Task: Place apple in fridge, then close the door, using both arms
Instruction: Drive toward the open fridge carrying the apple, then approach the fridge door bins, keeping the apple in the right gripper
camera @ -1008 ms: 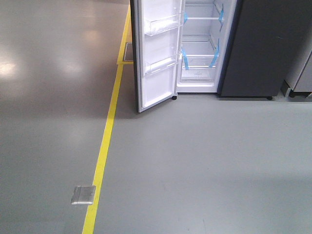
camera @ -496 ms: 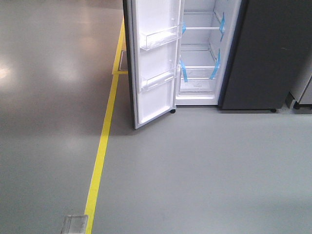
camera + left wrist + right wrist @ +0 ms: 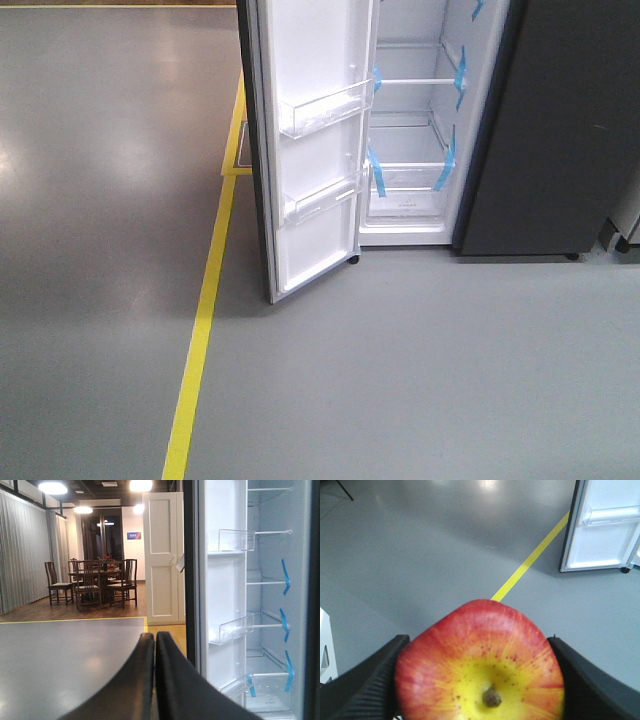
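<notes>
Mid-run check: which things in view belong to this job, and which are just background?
Part of the job:
apple, clamped in the right gripper
fridge, standing open
its door, swung wide
left gripper, shut with nothing in it

Just around:
yellow floor line
dining table with chairs
white panelled door

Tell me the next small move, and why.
Probably roll the base nearer the fridge: the right pincer already clamps the apple and the door stands open, but a stretch of bare floor lies in between.
</notes>
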